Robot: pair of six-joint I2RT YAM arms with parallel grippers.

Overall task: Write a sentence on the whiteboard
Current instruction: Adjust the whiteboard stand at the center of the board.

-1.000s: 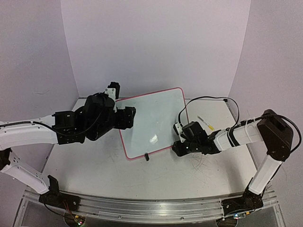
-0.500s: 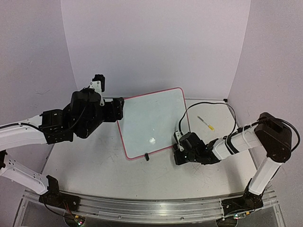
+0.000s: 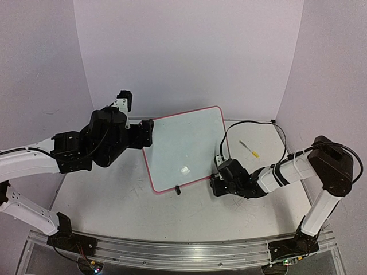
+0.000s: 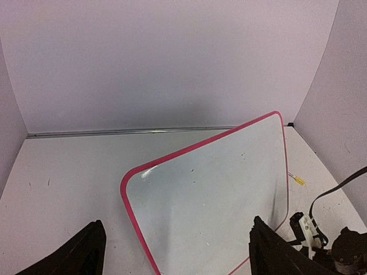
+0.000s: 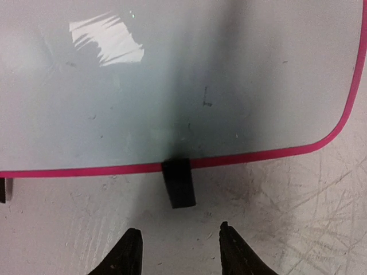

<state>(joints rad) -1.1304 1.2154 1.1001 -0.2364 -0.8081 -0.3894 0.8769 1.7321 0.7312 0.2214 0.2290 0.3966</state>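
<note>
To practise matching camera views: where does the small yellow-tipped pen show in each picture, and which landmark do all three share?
Top external: the pen lies on the table, right of the whiteboard.
Left wrist: low and right of centre, its yellow end just past the whiteboard's right side.
Right wrist: not in it.
Shared landmark: the whiteboard's pink-red frame.

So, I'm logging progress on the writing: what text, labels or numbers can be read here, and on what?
No text can be read.
The whiteboard: only faint specks and glare, no legible words.
The pen lying beside it: too small to show any label.
</note>
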